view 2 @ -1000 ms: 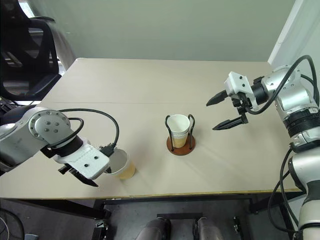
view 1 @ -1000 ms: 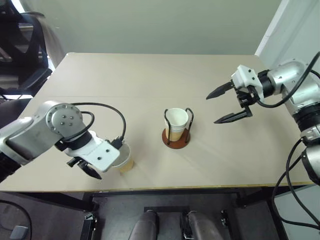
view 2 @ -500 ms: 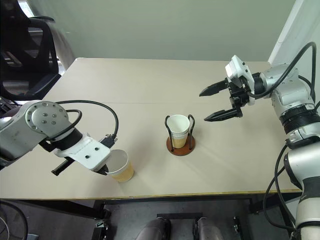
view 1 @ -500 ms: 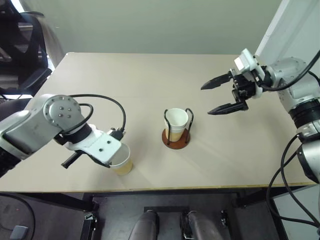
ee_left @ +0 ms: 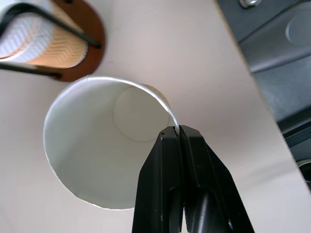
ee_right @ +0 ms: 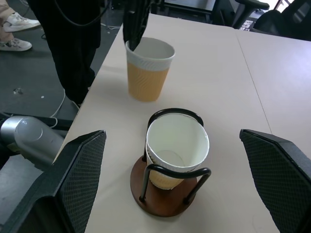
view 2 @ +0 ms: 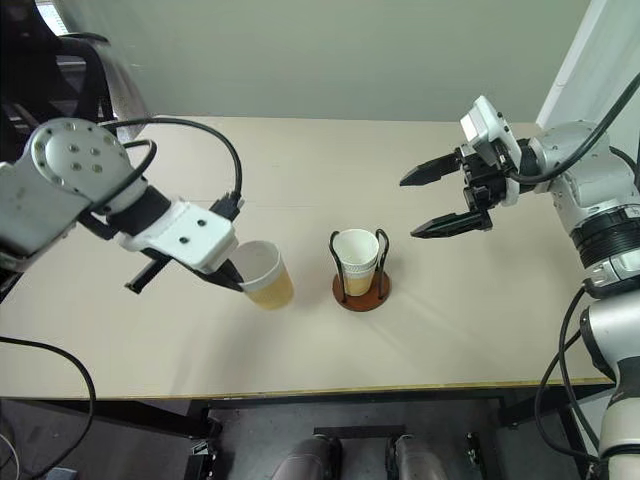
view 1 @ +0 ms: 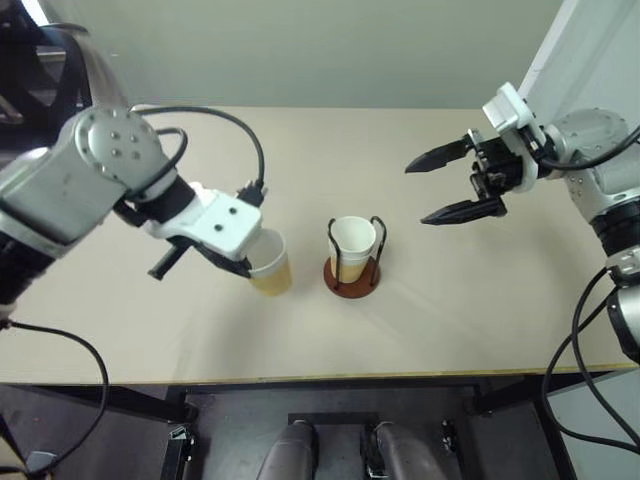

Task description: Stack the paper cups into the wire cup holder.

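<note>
A pale beige table stands against a plain greenish-grey wall, with a dark office chair at its far left corner and a white panel at far right. The wire holder sits near the table's middle with cups nested inside. Just left of it, the left gripper is clamped on the rim of a single cup, one finger inside, one outside; the cup looks raised off the table. The right gripper hovers over the far right of the table, fingers spread wide and empty. The left wrist view looks down into the held cup to its white bottom. The right wrist view shows a person's dark trousers and white shoe on the floor beyond the table edge.
</note>
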You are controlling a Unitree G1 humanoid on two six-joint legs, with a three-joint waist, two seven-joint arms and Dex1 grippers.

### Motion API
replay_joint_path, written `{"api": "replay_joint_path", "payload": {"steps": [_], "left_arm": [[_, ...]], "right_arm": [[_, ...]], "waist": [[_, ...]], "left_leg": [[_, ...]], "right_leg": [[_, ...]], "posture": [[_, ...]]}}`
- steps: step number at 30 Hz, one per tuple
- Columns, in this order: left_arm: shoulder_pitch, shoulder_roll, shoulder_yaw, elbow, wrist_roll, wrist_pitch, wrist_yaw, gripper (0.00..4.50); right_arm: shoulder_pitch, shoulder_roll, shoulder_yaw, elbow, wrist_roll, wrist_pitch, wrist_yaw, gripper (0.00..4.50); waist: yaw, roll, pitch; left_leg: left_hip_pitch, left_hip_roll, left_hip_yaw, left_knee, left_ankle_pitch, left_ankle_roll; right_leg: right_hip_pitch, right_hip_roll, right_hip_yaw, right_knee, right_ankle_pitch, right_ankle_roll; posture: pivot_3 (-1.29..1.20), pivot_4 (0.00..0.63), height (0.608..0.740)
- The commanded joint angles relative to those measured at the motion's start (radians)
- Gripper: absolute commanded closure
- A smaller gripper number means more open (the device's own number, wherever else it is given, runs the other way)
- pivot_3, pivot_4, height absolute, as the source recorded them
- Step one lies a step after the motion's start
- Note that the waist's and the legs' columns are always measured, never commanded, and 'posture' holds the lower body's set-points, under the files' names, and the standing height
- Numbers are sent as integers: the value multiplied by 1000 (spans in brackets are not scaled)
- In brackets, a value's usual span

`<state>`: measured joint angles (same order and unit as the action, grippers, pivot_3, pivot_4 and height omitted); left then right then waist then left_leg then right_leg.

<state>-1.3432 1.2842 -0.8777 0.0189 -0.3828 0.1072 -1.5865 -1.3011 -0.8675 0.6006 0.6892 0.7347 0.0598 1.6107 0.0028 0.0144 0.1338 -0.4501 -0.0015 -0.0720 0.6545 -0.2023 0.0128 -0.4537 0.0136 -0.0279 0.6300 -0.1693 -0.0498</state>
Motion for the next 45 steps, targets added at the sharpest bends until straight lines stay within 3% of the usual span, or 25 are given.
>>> {"api": "replay_joint_path", "payload": {"steps": [1, 7, 14, 17, 38, 45], "left_arm": [[-96, -18, -22, 72, -16, -18, -28, 4451], [-232, -61, -100, 220, -6, -81, -28, 4451], [-403, -215, -165, 484, 4, -136, -28, 4451], [-433, -270, -181, 552, 3, -155, -28, 4451], [-507, -564, -122, 793, 37, -242, -28, 4451], [-485, -612, -97, 769, 9, -210, -28, 4451]], "right_arm": [[-11, -14, -11, -33, 26, -4, 4, 0], [-19, -13, -7, -22, 22, -5, 4, 0], [-33, -16, 6, 2, 10, -23, 4, 0], [-40, -18, 12, 13, 6, -31, 4, 0], [-45, -44, 31, 27, -13, -62, 4, 0], [-44, -50, 33, 27, -21, -70, 4, 0]], "waist": [[0, 0, 0], [0, 0, 0], [7, 0, 0], [8, 0, 0], [16, 0, 0], [18, 1, 1]], "left_leg": [[0, 0, 0, 0, 0, 0], [-1, 0, 0, -1, 0, 1], [-2, 0, 0, -1, 1, 3], [-2, 0, 0, -1, 0, 3], [-4, 0, 2, 5, -3, 7], [-4, 0, 3, 10, -5, 10]], "right_leg": [[0, 0, 0, 0, 0, 0], [0, 0, 0, -2, 1, 2], [0, 0, 0, -3, 1, 3], [0, 0, 0, -4, 5, 10], [1, 0, -1, -3, 7, 16], [3, 0, 0, -3, 8, 19]], "posture": [[0, 150, 740], [0, 150, 740], [0, 150, 740], [0, 150, 740], [0, 150, 740], [0, 150, 740]]}}
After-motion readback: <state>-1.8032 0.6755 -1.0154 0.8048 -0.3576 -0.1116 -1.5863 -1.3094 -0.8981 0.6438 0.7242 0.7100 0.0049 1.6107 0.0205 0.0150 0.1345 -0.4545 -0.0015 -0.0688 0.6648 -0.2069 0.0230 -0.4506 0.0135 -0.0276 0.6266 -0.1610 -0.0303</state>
